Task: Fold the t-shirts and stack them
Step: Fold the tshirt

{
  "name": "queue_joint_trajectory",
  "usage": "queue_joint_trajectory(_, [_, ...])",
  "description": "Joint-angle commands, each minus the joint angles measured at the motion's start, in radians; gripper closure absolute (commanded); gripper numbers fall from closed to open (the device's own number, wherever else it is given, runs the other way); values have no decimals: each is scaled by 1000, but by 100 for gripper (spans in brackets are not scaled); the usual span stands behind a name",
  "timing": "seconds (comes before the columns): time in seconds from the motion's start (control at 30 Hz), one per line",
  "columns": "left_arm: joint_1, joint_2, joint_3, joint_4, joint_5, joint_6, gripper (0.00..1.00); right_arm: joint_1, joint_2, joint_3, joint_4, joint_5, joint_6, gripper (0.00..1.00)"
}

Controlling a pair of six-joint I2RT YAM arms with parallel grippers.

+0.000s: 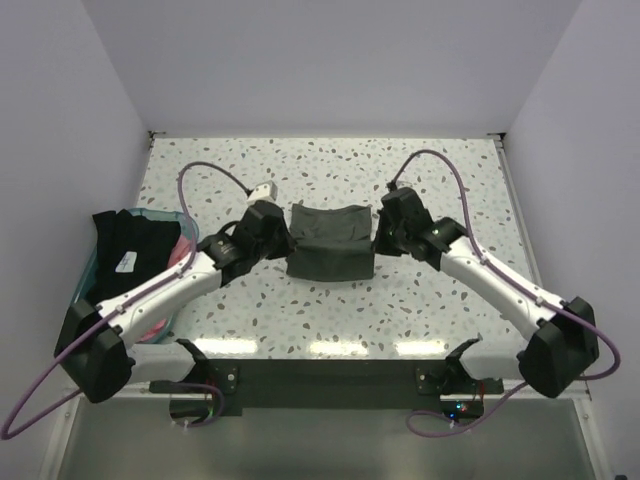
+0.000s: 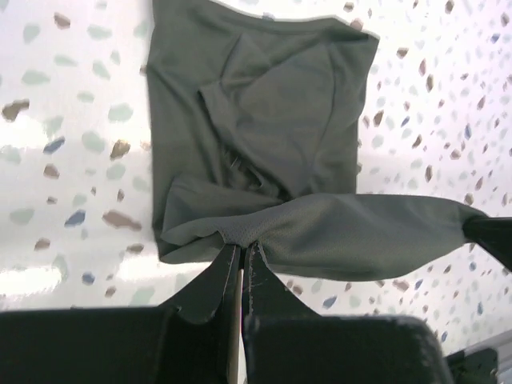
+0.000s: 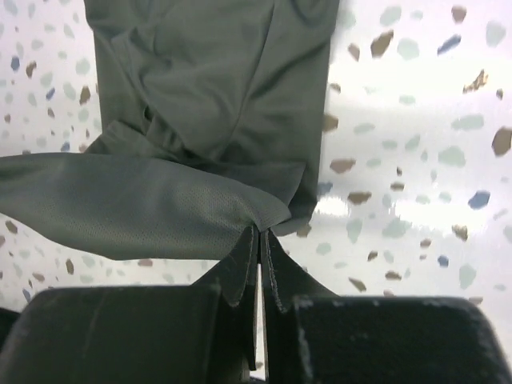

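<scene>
on the glossy speckled table (image 1: 330,325), mid-surface, we list: one dark olive t-shirt (image 1: 330,258), soft matte knit, creased, roughly rectangular, one edge raised as a taut band; teal tub (image 1: 86,272) at left, holding crumpled black shirt (image 1: 130,250) and pink shirt (image 1: 180,252); left gripper (image 2: 242,256), right gripper (image 3: 260,240), black wedge-shaped, each clenched on a band end.

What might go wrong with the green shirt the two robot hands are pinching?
Both the left gripper and right gripper pinch just a thin bit of the shirt edge, so it may slip out. The cloth underneath is bunched and wrinkled, so the fold may end up crooked.
</scene>
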Motion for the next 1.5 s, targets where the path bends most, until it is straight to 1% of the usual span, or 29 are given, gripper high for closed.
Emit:
queue_joint_trajectory(0.0, [66, 77, 89, 142, 66, 79, 100, -66, 122, 136, 99, -32, -84, 100])
queue_joint_trajectory(0.23, [229, 326, 255, 279, 226, 79, 100, -187, 430, 381, 140, -141, -130, 100])
queue_joint_trajectory(0.3, [255, 438, 310, 309, 259, 95, 100, -218, 508, 474, 145, -155, -134, 100])
queue_joint_trajectory(0.33, [283, 479, 360, 329, 276, 105, 100, -227, 585, 533, 145, -155, -131, 100])
queue_joint_trajectory(0.37, [297, 560, 387, 342, 284, 107, 100, -247, 628, 564, 144, -184, -131, 100])
queue_joint_trajectory(0.4, [307, 600, 428, 407, 327, 112, 100, -256, 665, 589, 150, -187, -128, 100])
queue_joint_trajectory(0.43, [330, 674, 444, 455, 368, 122, 99, -273, 741, 631, 160, -194, -128, 97])
queue_joint_trajectory(0.47, [338, 709, 463, 478, 384, 128, 95, -284, 781, 662, 163, -208, -125, 94])
queue_joint_trajectory(0.5, [347, 743, 499, 518, 413, 132, 84, -292, 817, 694, 159, -221, -125, 88])
queue_joint_trajectory(0.53, [361, 771, 506, 567, 456, 139, 75, -298, 855, 722, 162, -233, -130, 75])
queue_joint_trajectory(0.57, [370, 823, 519, 605, 503, 145, 61, -310, 913, 788, 144, -222, -136, 68])
queue_joint_trajectory(0.6, [389, 841, 555, 613, 546, 147, 34, -315, 944, 828, 118, -216, -150, 59])
queue_joint_trajectory(0.63, [395, 848, 563, 613, 553, 153, 31, -325, 963, 886, 93, -228, -157, 56])
queue_joint_trajectory(0.67, [402, 836, 560, 624, 553, 167, 28, -329, 961, 894, 78, -222, -164, 47])
queue_joint_trajectory(0.7, [413, 816, 544, 615, 516, 176, 24, -329, 945, 893, 79, -207, -176, 41])
queue_joint_trajectory(0.77, [424, 739, 508, 609, 478, 178, 21, -327, 881, 850, 97, -166, -179, 30])
queue_joint_trajectory(0.87, [423, 662, 484, 509, 349, 178, 24, -324, 804, 785, 102, -116, -188, 27])
queue_joint_trajectory(0.9, [416, 651, 488, 447, 296, 178, 28, -321, 785, 770, 101, -106, -188, 26])
queue_joint_trajectory(0.97, [400, 630, 497, 394, 240, 199, 34, -298, 756, 723, 105, -86, -188, 27])
queue_joint_trajectory(1.0, [378, 630, 509, 350, 191, 210, 41, -289, 725, 703, 117, -81, -185, 27])
queue_joint_trajectory(1.03, [369, 642, 520, 336, 175, 219, 44, -264, 715, 667, 142, -84, -184, 28])
queue_joint_trajectory(1.07, [360, 654, 533, 317, 171, 231, 53, -252, 710, 655, 153, -90, -179, 31])
queue_joint_trajectory(1.13, [344, 696, 569, 294, 172, 231, 61, -217, 717, 643, 169, -104, -176, 35])
queue_joint_trajectory(1.17, [338, 711, 594, 277, 169, 231, 70, -208, 728, 649, 173, -104, -174, 41])
queue_joint_trajectory(1.23, [314, 740, 606, 274, 165, 236, 78, -194, 775, 673, 179, -132, -177, 47])
queue_joint_trajectory(1.27, [306, 748, 612, 276, 165, 242, 85, -192, 789, 679, 186, -142, -176, 53])
queue_joint_trajectory(1.33, [286, 775, 629, 274, 177, 244, 91, -195, 841, 707, 193, -173, -174, 57])
queue_joint_trajectory(1.37, [275, 782, 631, 276, 186, 248, 95, -194, 863, 722, 187, -178, -174, 62])
queue_joint_trajectory(1.47, [263, 809, 631, 286, 194, 250, 98, -198, 926, 771, 179, -179, -188, 64])
